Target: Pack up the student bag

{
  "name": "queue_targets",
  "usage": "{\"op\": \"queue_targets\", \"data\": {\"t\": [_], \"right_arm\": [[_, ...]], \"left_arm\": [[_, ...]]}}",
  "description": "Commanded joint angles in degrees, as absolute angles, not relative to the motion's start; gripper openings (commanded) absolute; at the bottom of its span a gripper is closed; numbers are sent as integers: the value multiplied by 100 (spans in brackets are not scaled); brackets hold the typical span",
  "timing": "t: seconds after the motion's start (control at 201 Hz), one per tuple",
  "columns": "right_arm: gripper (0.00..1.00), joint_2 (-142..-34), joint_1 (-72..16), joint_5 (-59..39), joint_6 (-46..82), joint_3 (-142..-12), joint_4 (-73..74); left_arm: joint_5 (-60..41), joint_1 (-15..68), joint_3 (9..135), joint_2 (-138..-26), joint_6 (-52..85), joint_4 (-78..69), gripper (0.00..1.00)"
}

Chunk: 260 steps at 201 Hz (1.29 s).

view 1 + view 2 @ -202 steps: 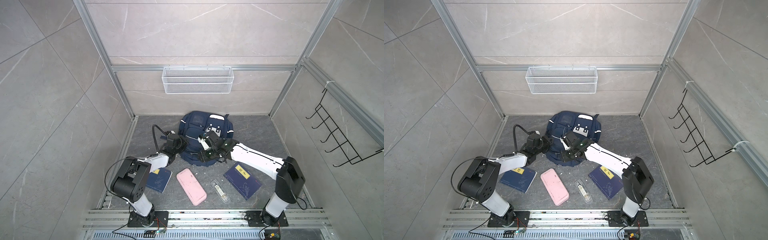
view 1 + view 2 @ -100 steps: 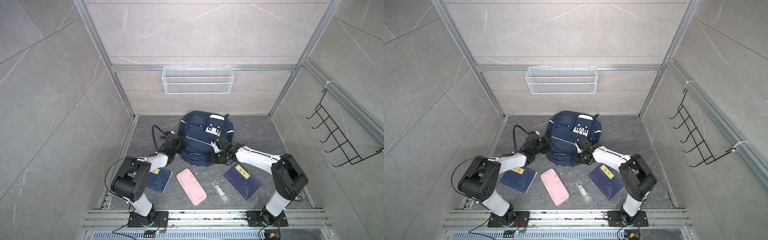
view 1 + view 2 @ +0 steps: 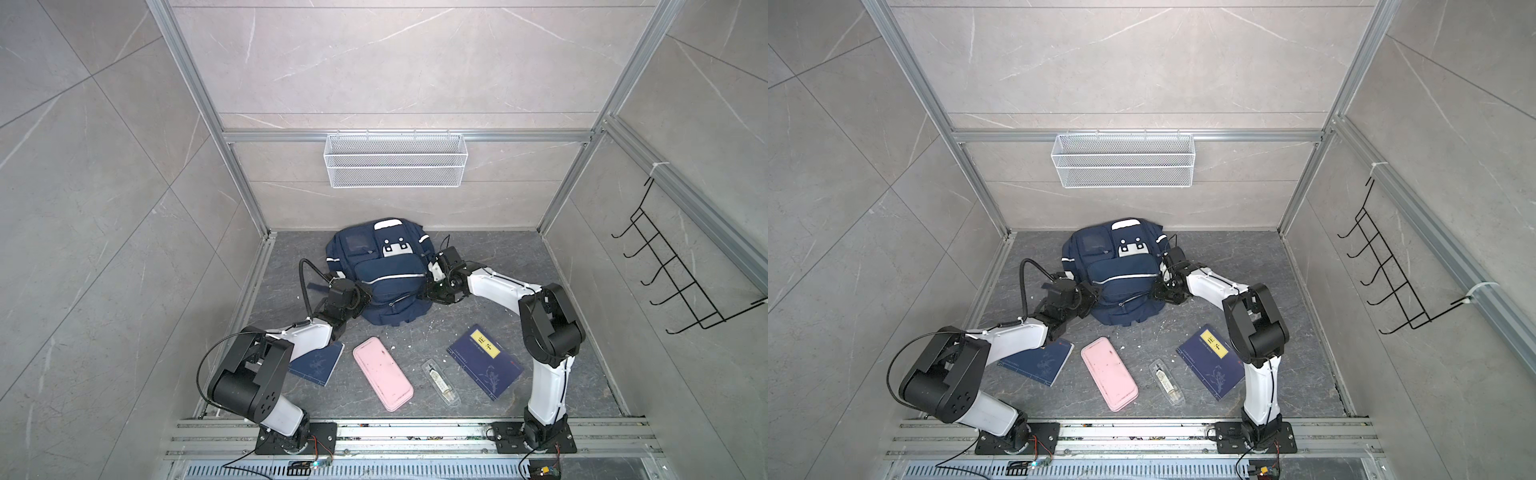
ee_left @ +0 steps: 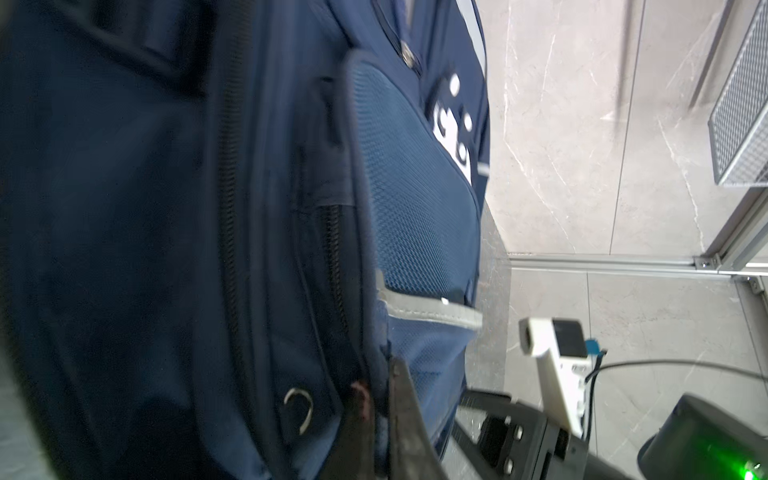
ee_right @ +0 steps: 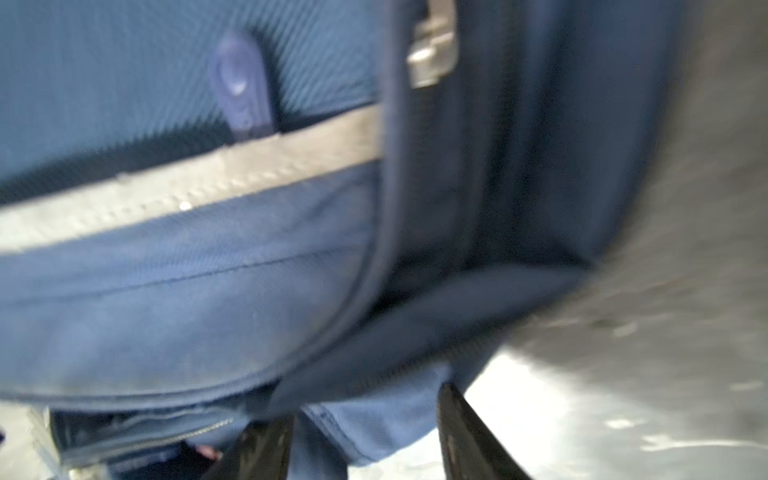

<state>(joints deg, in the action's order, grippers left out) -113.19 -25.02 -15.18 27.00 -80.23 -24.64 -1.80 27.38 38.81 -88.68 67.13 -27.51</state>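
Now, student bag (image 3: 384,286) pinched by left fingers (image 4: 399,399), fabric between parted right fingers (image 5: 461,419).

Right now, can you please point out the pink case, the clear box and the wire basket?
pink case (image 3: 383,373): top view, middle of its lid.
clear box (image 3: 441,382): top view, middle of its top.
wire basket (image 3: 395,170): top view, front mesh wall.

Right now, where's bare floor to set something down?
Free: the grey floor right of the student bag, behind the right arm toward the wall; also left of the bag, beyond the left arm's cable. Crowded: the front strip, with left book, pink case, clear case, right book.
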Motion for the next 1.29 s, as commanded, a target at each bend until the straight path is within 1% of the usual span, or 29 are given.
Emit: {"op": "queue_targets", "data": {"t": [0.0, 0.214, 0.314, 0.403, 0.547, 0.682, 0.941, 1.05, 1.145, 1.289], "right_arm": [[57, -10995, -2458, -1098, 2447, -7972, -2479], [59, -9639, -2980, -669, 2059, -6808, -2296], [61, -9221, -3273, -299, 1954, -6397, -2302], [62, -9075, -3340, 72, 1879, -6200, -2346], [62, -9323, -3370, 539, 1768, -6319, -2553], [60, -9485, -3391, 416, 1754, -6340, -2313], [51, -9984, -3454, 434, 1682, -6434, -1982], [51, -10184, -3460, 749, 1720, -6447, -1965], [53, -10365, -3456, 1034, 1694, -6489, -1968], [53, -10638, -3457, 1181, 1637, -6626, -1962]], "left_arm": [[-742, 3305, 4288, -9192, 6599, -3089, 9], [-1004, 3689, 4858, -9972, 6722, -3508, 20], [-1035, 3702, 4863, -10081, 6763, -3623, 22], [-945, 3683, 4767, -10043, 6710, -3575, 23], [-898, 3642, 4664, -9907, 6613, -3427, 24], [-744, 3522, 4504, -9599, 6450, -3149, 24], [-765, 3206, 4447, -9167, 6170, -2619, 22], [-823, 3180, 4460, -9184, 6141, -2558, 21], [-838, 3170, 4460, -9266, 6140, -2558, 21], [-893, 3156, 4504, -9419, 6161, -2605, 20]]}}
